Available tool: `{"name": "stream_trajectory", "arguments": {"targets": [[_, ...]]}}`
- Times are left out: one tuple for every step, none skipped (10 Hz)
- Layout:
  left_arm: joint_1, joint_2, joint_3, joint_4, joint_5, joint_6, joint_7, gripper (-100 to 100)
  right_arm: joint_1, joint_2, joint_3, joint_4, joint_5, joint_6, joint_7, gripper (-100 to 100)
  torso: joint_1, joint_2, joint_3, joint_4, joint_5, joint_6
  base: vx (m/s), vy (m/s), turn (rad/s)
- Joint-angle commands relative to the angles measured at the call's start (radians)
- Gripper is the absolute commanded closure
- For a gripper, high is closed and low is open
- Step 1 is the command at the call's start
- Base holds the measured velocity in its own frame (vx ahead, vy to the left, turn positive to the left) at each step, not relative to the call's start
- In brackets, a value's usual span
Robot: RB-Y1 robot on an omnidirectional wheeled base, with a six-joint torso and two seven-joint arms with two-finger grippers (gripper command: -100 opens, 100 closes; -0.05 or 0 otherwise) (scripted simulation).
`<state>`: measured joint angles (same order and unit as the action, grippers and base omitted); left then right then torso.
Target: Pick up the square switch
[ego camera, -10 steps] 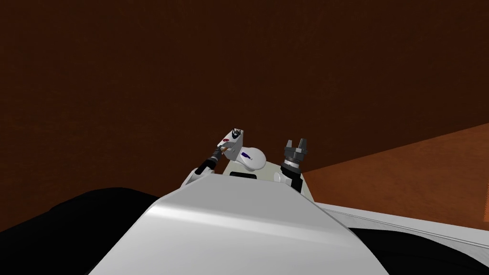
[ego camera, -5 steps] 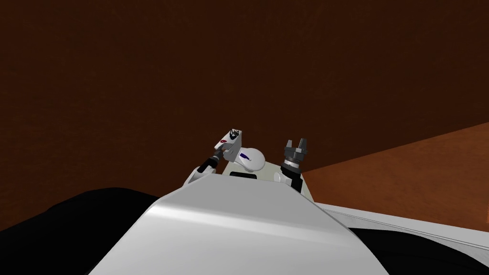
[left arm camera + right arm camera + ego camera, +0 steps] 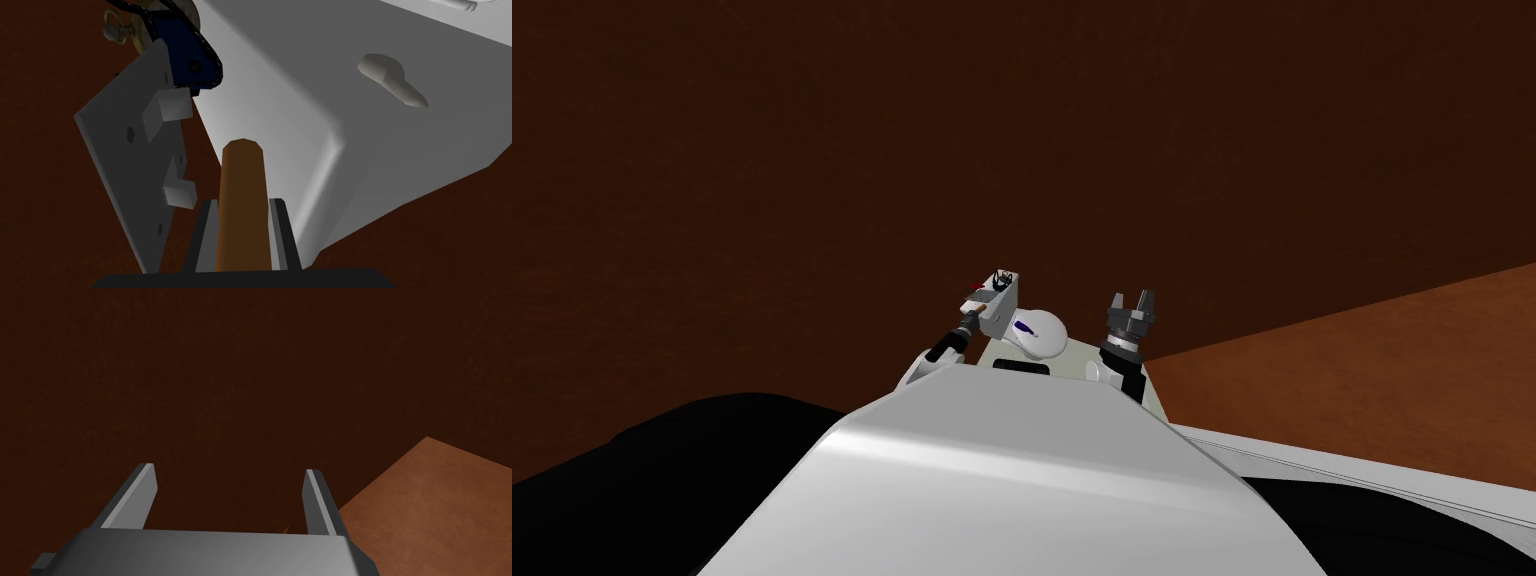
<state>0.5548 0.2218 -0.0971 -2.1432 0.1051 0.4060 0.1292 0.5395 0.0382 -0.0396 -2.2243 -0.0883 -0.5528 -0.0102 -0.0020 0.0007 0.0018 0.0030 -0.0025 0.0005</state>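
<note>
Left pincer (image 3: 243,201) clamped on brown rod (image 3: 243,165) beside grey switch plate (image 3: 120,145); right pincer (image 3: 229,469) apart.

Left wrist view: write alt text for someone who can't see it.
The left gripper has its jaws shut on an orange-brown rod. Beside the rod stand a grey plate with two small blocks and a wired dark blue part, and a large white block bearing a grey nub.

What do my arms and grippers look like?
Left gripper and right gripper match: two thin grey blade fingers on a dark box. Left arm is white with black joints; right arm black below a dark grey wrist.
</note>
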Motion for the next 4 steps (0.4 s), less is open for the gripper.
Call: {"name": "stream_trajectory", "arguments": {"targets": [[0.000, 0.000, 0.000, 0.000, 0.000, 0.000, 0.000, 100, 0.000, 0.000, 0.000, 0.000, 0.000, 0.000, 0.000, 0, 0.000, 0.000, 0.000, 0.000, 0.000, 0.000, 0.000, 0.000, 0.000], [0.000, 0.000, 0.000, 0.000, 0.000, 0.000, 0.000, 0, 0.000, 0.000, 0.000, 0.000, 0.000, 0.000, 0.000, 0, 0.000, 0.000, 0.000, 0.000, 0.000, 0.000, 0.000, 0.000, 0.000], [0.000, 0.000, 0.000, 0.000, 0.000, 0.000, 0.000, 100, 0.000, 0.000, 0.000, 0.000, 0.000, 0.000, 0.000, 0, 0.000, 0.000, 0.000, 0.000, 0.000, 0.000, 0.000, 0.000, 0.000], [0.000, 0.000, 0.000, 0.000, 0.000, 0.000, 0.000, 0, 0.000, 0.000, 0.000, 0.000, 0.000, 0.000, 0.000, 0, 0.000, 0.000, 0.000, 0.000, 0.000, 0.000, 0.000, 0.000, 0.000]]}}
